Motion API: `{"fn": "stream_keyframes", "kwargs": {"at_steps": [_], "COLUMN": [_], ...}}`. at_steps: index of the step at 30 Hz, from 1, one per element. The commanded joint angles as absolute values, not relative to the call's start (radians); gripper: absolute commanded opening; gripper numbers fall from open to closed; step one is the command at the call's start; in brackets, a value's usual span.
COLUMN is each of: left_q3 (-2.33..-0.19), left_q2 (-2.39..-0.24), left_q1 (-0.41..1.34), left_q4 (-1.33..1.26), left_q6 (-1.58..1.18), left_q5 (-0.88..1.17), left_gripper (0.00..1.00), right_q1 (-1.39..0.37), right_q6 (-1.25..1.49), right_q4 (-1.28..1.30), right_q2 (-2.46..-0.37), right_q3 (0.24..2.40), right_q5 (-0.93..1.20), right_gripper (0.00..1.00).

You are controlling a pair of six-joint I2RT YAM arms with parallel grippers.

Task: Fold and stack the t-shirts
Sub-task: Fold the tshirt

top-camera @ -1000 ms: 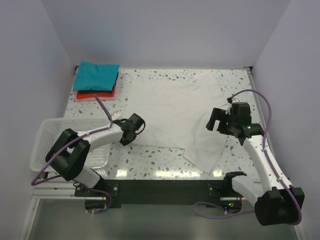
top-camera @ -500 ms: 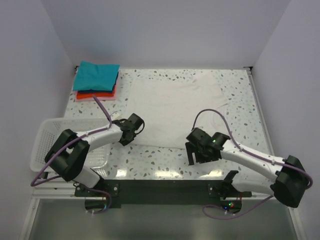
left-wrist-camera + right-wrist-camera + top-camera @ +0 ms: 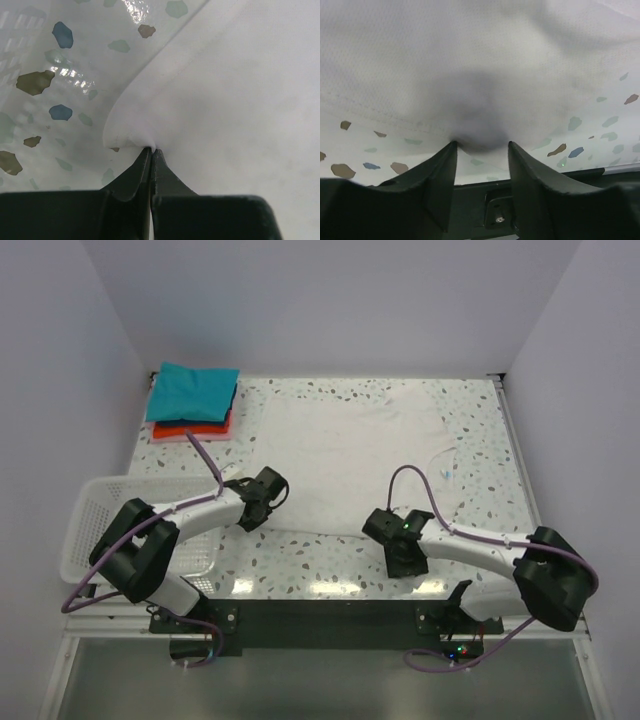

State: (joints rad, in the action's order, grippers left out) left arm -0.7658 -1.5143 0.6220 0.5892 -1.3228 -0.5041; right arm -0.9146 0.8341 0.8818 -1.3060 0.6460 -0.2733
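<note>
The white t-shirt (image 3: 350, 455) lies spread flat across the middle of the speckled table. My left gripper (image 3: 272, 484) is shut on its near left corner; the left wrist view shows the fingertips (image 3: 151, 148) pinching a small fold of the white cloth (image 3: 235, 90). My right gripper (image 3: 394, 542) sits at the shirt's near hem, right of centre. In the right wrist view its jaws (image 3: 481, 145) stand apart, with the hem of the white cloth (image 3: 470, 60) bulging between the tips. A folded teal t-shirt (image 3: 193, 390) rests on a folded red-orange one (image 3: 190, 429) at the far left.
A white mesh basket (image 3: 88, 530) stands at the near left, beside the left arm. Walls close in the table on the left, back and right. The dark mounting rail (image 3: 330, 615) runs along the near edge, just in front of the right gripper.
The right arm swung from the table's right side down to the white shirt's near hem, its jaws narrowing. The left gripper closed on the shirt's corner and stayed in place.
</note>
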Motion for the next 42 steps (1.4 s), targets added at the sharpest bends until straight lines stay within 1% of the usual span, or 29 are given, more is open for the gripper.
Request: {"fn": "stream_keyframes", "kwargs": {"at_steps": [1,2,4,6,7,8,15,21,27,32,37,42], "left_q3": [-0.736,-0.739,-0.742,-0.747,-0.750,-0.755,-0.795,-0.865,-0.965,-1.015,-1.063,-1.175], "left_q2": [-1.542,-1.542,-1.542,-1.539,-1.539,-1.537,-1.532,-1.543,-1.586,-1.611,-1.626,-1.704], "left_q1": [0.621,0.621,0.621,0.621,0.621,0.621,0.621,0.621,0.609,0.562,0.523,0.500], "left_q4": [0.589,0.592,0.595,0.598,0.600,0.601,0.603,0.635,0.686,0.689,0.669,0.678], "left_q6": [-1.324,-1.324,-1.322,-1.321,-1.318,-1.316,-1.289,-1.266,-1.244,-1.204,-1.147,-1.089], "left_q5": [-0.422,-0.422,-0.425,-0.425,-0.426,-0.426,-0.425,-0.446,-0.472,-0.451,-0.423,-0.396], "left_gripper": [0.00,0.00,0.00,0.00,0.00,0.00,0.00,0.00,0.00,0.00,0.00,0.00], "right_q1": [-0.872,-0.859,-0.824,-0.810,-0.799,-0.792,-0.752,-0.660,-0.598,-0.537,-0.476,-0.428], "right_q6": [0.871,0.855,0.832,0.810,0.805,0.801,0.726,0.621,0.522,0.447,0.387,0.347], "right_q4": [0.851,0.845,0.827,0.824,0.824,0.824,0.859,0.868,0.850,0.819,0.793,0.764], "right_q2": [-1.310,-1.302,-1.286,-1.256,-1.244,-1.223,-1.161,-1.164,-1.233,-1.288,-1.341,-1.397], "right_q3": [0.629,0.623,0.609,0.601,0.600,0.601,0.695,0.805,0.926,1.020,1.078,1.124], "right_q5": [-0.377,-0.373,-0.351,-0.347,-0.347,-0.348,-0.414,-0.452,-0.469,-0.460,-0.443,-0.419], "right_gripper": [0.46,0.39,0.32,0.21,0.20,0.00,0.00,0.00,0.00,0.00,0.00,0.00]}}
